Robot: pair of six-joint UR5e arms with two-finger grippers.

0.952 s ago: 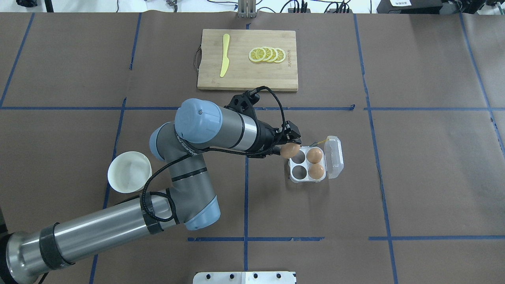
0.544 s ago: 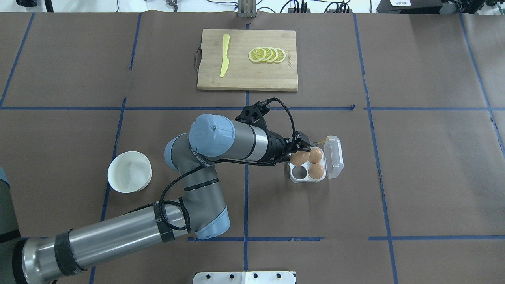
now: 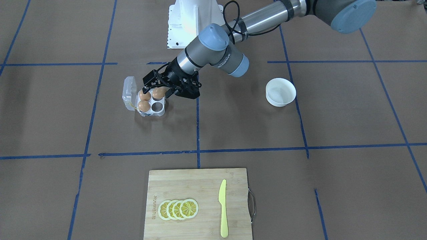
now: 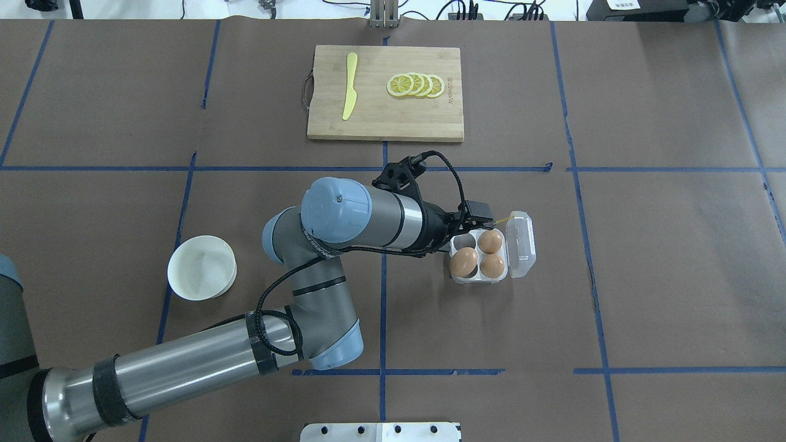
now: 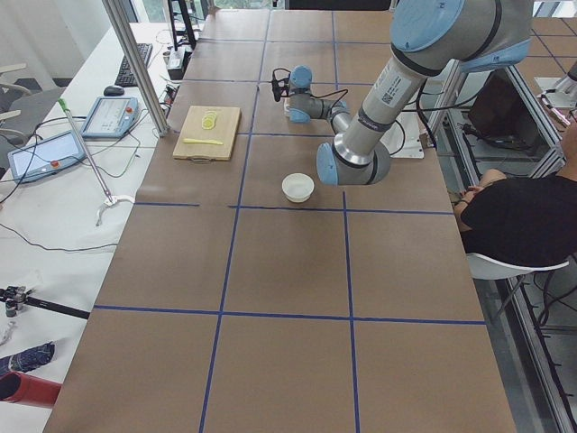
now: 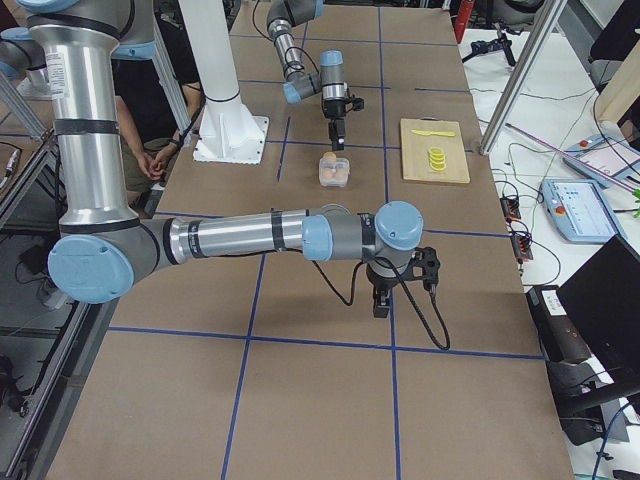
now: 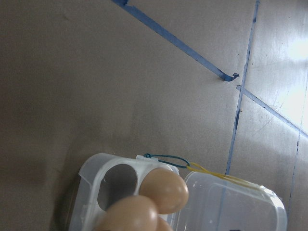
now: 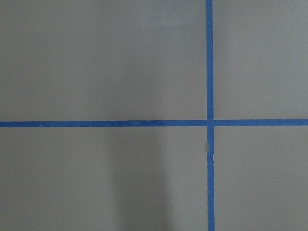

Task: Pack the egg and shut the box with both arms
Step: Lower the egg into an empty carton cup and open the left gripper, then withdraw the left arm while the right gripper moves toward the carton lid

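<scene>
The clear egg carton (image 4: 455,278) sits mid-table with its lid (image 4: 521,244) open to the right and a yellow string (image 4: 500,219) at its far edge. Two brown eggs (image 4: 489,241) (image 4: 492,265) fill the right-hand cells. My left gripper (image 3: 160,90) is open, and a third egg (image 4: 465,261) is at the near-left cell. The far-left cell (image 4: 466,240) is empty. The left wrist view shows the third egg (image 7: 127,214) close up. My right gripper (image 6: 383,298) hangs over bare table far from the carton, and I cannot tell whether it is open or shut.
A white bowl (image 4: 201,268) stands left of the left arm. A wooden cutting board (image 4: 381,120) at the far side carries lemon slices (image 4: 416,85) and a yellow knife (image 4: 349,93). The white base block (image 4: 381,431) is at the near edge.
My left gripper carried the egg right to the carton, then opened, and the egg moved from over the far-left cell to the near-left cell. The carton has not moved.
</scene>
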